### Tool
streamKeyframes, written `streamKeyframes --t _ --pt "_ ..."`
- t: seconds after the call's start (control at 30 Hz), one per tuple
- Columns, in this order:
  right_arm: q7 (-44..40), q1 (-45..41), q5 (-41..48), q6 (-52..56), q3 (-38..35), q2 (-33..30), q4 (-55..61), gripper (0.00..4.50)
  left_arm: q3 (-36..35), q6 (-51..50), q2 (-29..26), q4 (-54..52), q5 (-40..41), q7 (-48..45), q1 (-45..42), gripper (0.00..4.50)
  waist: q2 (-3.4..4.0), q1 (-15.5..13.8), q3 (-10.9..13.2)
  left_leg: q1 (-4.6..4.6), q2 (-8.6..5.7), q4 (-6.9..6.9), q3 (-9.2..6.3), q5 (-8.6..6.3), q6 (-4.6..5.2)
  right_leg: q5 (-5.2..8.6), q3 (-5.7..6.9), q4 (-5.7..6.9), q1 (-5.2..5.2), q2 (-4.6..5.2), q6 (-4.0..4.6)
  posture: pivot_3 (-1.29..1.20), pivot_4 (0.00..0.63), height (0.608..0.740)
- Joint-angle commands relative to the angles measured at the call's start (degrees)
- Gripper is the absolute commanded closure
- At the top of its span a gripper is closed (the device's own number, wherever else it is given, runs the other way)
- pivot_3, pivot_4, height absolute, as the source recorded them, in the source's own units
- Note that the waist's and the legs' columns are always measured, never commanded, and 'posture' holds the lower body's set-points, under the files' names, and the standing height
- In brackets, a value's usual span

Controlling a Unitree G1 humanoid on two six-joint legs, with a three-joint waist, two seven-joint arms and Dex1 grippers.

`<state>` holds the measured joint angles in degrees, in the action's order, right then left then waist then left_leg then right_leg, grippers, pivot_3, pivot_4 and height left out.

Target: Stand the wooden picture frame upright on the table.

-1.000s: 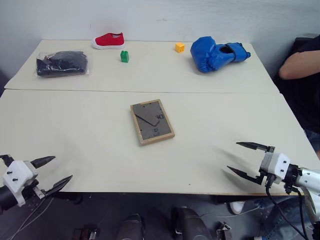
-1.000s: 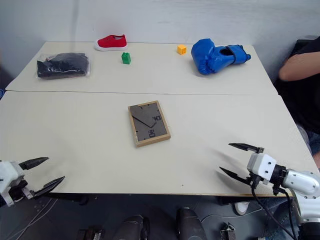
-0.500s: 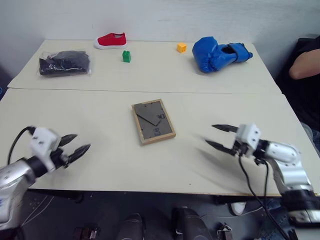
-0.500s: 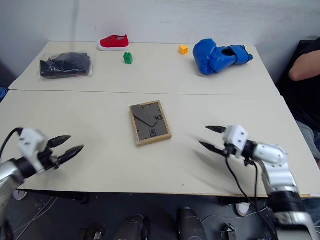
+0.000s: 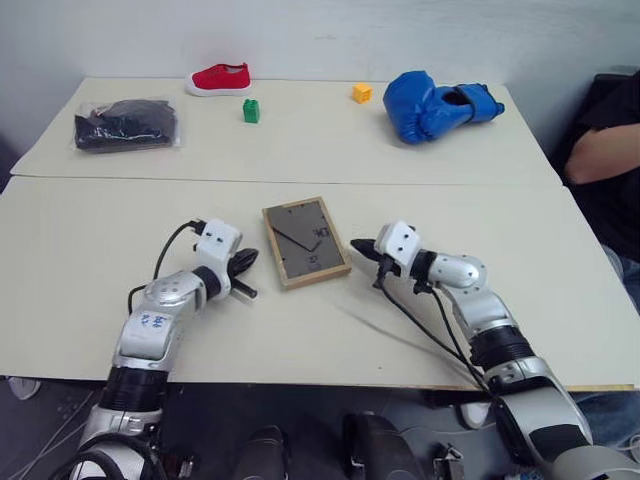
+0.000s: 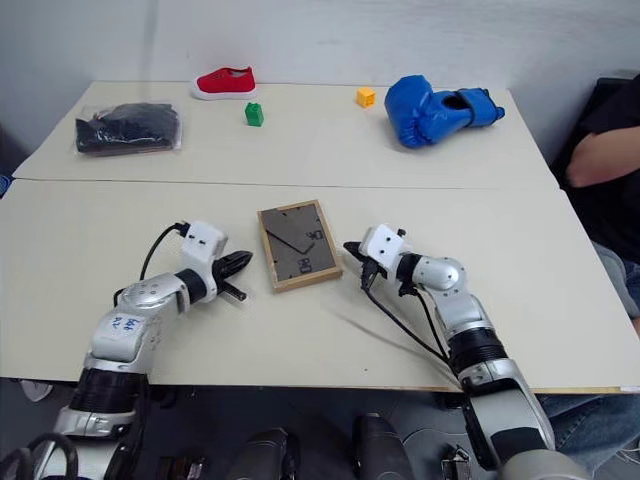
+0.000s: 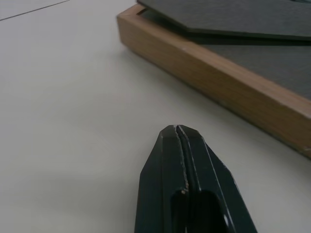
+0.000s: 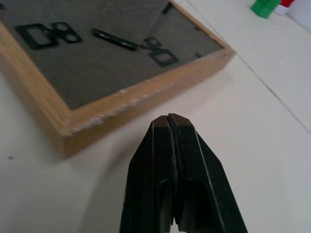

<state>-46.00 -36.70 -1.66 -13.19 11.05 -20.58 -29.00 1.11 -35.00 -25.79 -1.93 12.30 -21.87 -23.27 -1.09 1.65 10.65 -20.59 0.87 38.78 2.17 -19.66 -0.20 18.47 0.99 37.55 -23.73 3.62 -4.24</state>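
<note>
Wooden picture frame [image 5: 305, 242] flat between left claw [image 5: 247, 261] and right claw [image 5: 362, 246].

Light-wood picture frame [image 5: 306, 243] showing its dark grey-brown back, on the cream table [image 5: 100, 250]. At 12 o'clock: red shoe [image 5: 219, 79], green block [image 5: 249, 111], yellow cube [image 5: 360, 94]. At 1: blue boxing glove [image 5: 434, 105]. At 10: black bagged bundle [image 5: 125, 126]. Gripper fingers [image 7: 187, 184] showing black.
</note>
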Motion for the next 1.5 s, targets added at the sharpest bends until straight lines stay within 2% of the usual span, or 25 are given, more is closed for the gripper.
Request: streamKeyframes --t 0.03,0.17,0.33,0.6,0.7,0.8,0.83,0.93,0.97,1.1,1.2,1.3,1.4,1.5 --pt "-2.4 3.7 1.9 4.4 1.1 -0.1 10.7 4.50 2.9 -2.5 -0.3 -2.3 0.2 -3.6 1.0 4.49 0.00 -0.1 0.0 0.00 0.00 -0.01 -0.02 0.00 0.00 0.00 0.00 -0.01 0.00 0.00 0.00 0.00 0.150 0.740" --pt "-5.5 8.7 3.3 10.3 2.8 -0.9 20.6 4.50 4.2 -3.9 -1.4 -4.6 1.0 -7.3 2.9 4.49 0.00 -0.1 0.0 0.01 0.00 0.01 -0.05 -0.02 -0.01 0.00 0.01 -0.01 0.05 0.00 0.00 0.00 0.150 0.740" --pt "-5.3 13.8 3.8 16.7 2.9 -2.0 30.0 4.50 3.0 -6.8 -3.8 -9.0 1.9 -9.5 6.2 4.49 0.00 0.1 0.0 0.06 0.02 0.00 -0.06 -0.04 -0.02 0.00 -0.02 0.01 0.06 -0.02 0.00 0.00 0.150 0.740" --pt "-4.4 17.8 3.1 18.7 0.0 -6.4 32.3 4.50 -2.1 -8.8 -6.5 -13.0 4.3 -10.9 10.2 4.49 0.00 -0.1 0.0 0.11 0.02 -0.07 -0.06 -0.07 0.03 0.01 -0.03 -0.08 0.10 0.00 0.01 0.00 0.150 0.740" --pt "-4.8 17.9 4.3 19.3 -1.4 -8.6 32.9 4.50 -7.3 -14.2 -6.9 -14.3 10.5 -12.9 10.7 4.49 0.00 0.1 0.0 0.11 0.02 -0.09 -0.05 -0.08 0.04 0.01 -0.04 -0.13 0.09 0.01 0.01 0.00 0.150 0.740" --pt "-5.1 17.3 4.9 19.5 -2.2 -10.1 32.7 4.50 -12.8 -21.2 -8.5 -13.2 15.6 -13.7 9.6 3.90 0.00 0.1 0.0 0.14 0.03 -0.12 -0.06 -0.07 0.03 0.02 -0.04 -0.13 0.08 -0.01 0.04 0.00 0.150 0.740" --pt "-5.2 17.0 5.1 19.5 -2.3 -10.4 32.5 4.50 -13.8 -23.9 -10.0 -12.4 17.6 -15.3 9.0 3.59 0.00 0.1 0.0 0.14 0.03 -0.12 -0.06 -0.07 0.03 0.02 -0.03 -0.15 0.08 -0.01 0.04 0.00 0.150 0.740" --pt "-5.3 15.2 5.1 19.4 -2.0 -10.5 31.1 4.50 -15.1 -38.5 -17.5 -6.7 24.6 -21.5 5.4 2.66 0.00 0.1 0.0 0.14 0.03 -0.12 -0.06 -0.07 0.02 0.02 -0.04 -0.13 0.08 -0.03 0.04 0.00 0.150 0.740" --pt "-5.5 14.5 4.7 19.0 -1.4 -10.2 30.1 4.50 -16.0 -43.6 -18.1 -1.8 26.0 -21.8 1.7 2.34 0.00 0.1 0.0 0.15 0.02 -0.11 -0.06 -0.07 0.02 0.03 -0.05 -0.12 0.07 -0.03 0.05 0.00 0.150 0.740" --pt "-5.9 12.4 3.6 17.6 0.7 -9.2 27.5 4.50 -17.1 -50.8 -16.2 10.6 28.5 -22.3 -9.4 1.10 0.00 -0.3 0.0 0.10 -0.02 -0.05 -0.10 -0.08 0.05 0.03 0.02 -0.09 0.08 -0.01 0.05 0.00 0.150 0.740" --pt "-6.2 10.9 2.8 17.3 2.3 -8.2 26.5 4.50 -12.9 -56.1 -15.3 16.7 29.7 -22.1 -16.5 0.15 -0.02 -0.2 0.0 -0.20 -0.05 0.17 -0.20 -0.11 0.11 0.02 0.09 -0.05 -0.03 0.01 0.02 0.00 0.150 0.740" --pt "-6.4 9.9 2.2 18.1 3.8 -7.6 26.6 4.50 -7.4 -57.5 -14.2 20.1 31.4 -22.1 -20.7 0.03 -0.03 -0.1 0.0 -0.63 -0.09 0.36 -0.20 -0.13 0.13 -0.03 0.08 0.01 -0.33 0.02 -0.06 0.00 0.150 0.740" --pt "-6.3 9.3 1.6 19.5 4.8 -7.3 27.5 4.50 -2.8 -57.5 -13.3 21.2 31.5 -21.3 -22.4 0.03 -0.03 0.0 0.0 -0.63 -0.12 0.38 -0.15 -0.12 0.12 -0.03 0.06 0.12 -0.42 0.04 -0.06 0.00 0.150 0.740" --pt "-6.3 9.5 1.3 20.7 5.5 -7.3 28.7 4.50 -1.0 -57.5 -12.3 21.8 32.3 -19.6 -22.5 0.03 -0.03 0.2 0.0 -0.64 -0.08 0.37 -0.06 -0.09 0.05 -0.03 -0.04 0.23 -0.57 -0.02 -0.06 0.00 0.150 0.740"
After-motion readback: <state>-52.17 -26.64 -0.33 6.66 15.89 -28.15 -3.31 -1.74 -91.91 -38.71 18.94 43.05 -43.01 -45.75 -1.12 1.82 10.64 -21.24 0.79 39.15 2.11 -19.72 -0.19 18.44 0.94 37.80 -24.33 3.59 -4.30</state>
